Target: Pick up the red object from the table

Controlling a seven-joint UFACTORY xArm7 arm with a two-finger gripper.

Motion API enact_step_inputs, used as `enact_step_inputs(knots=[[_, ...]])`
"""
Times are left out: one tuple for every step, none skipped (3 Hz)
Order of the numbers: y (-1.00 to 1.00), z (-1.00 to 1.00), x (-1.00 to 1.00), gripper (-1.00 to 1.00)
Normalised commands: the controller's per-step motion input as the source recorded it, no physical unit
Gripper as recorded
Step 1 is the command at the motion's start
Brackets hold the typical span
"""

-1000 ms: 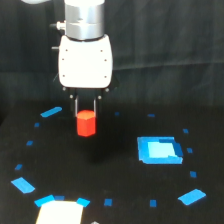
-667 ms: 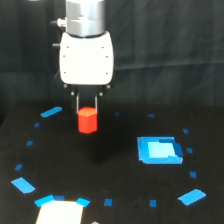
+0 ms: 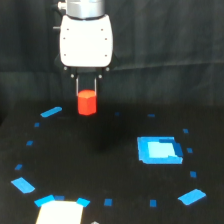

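Gripper (image 3: pixel 86 89), white-bodied, dark fingers closed on the upper part of the red object (image 3: pixel 86 102), which hangs clear above the black table (image 3: pixel 105 150), toward the exterior view's left of the bright blue square patch (image 3: pixel 159 149) and beside a blue tape mark (image 3: pixel 51 111).

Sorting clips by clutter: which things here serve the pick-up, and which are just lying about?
Job:
- red object, held between the gripper fingers, above the table

Lying about:
- blue square patch
- small blue tape marks
- white sheet at the bottom edge
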Motion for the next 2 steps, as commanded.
enact_step_inputs(knots=[[-0.60,-0.40,-0.28,-0.96],[-0.70,-0.37,0.24,-1.00]])
